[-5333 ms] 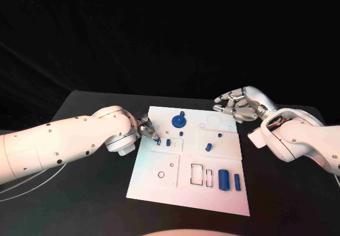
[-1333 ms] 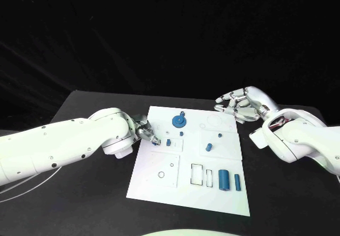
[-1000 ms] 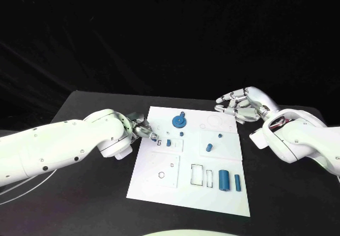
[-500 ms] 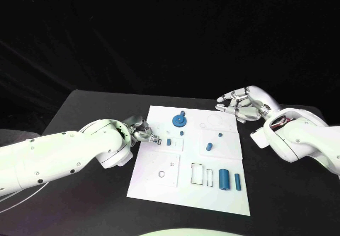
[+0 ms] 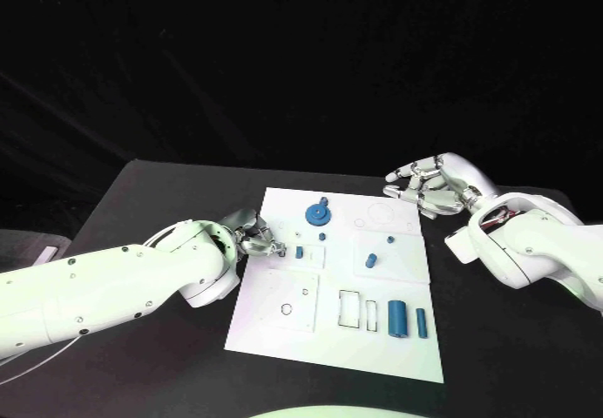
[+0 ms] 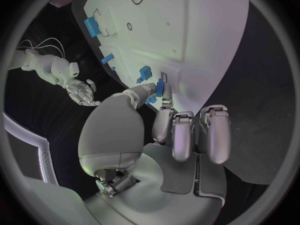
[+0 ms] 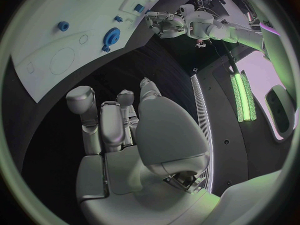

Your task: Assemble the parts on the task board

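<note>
The task board [image 5: 329, 322] is a flat white rectangular plate lying in the middle of the matt black table [image 5: 151, 187], marked with thin outlined circles and rectangles. Smooth blue parts sit on it: a round gear-like piece [image 5: 318, 213] near the far edge, a short peg [image 5: 371, 259] at mid-board, and two cylinders [image 5: 398, 318] lying flat near the right front corner. Bare white surface lies along the board's near left quarter.

At the board's left edge, the left hand [image 5: 255, 239] pinches a small blue part [image 6: 159, 88] between thumb and a fingertip, the other silver fingers [image 6: 183, 135] pressed side by side. The right hand [image 5: 431, 186] hovers off the board's far right corner, its fingers curled inward around nothing. Open black table lies to either side of the board.
</note>
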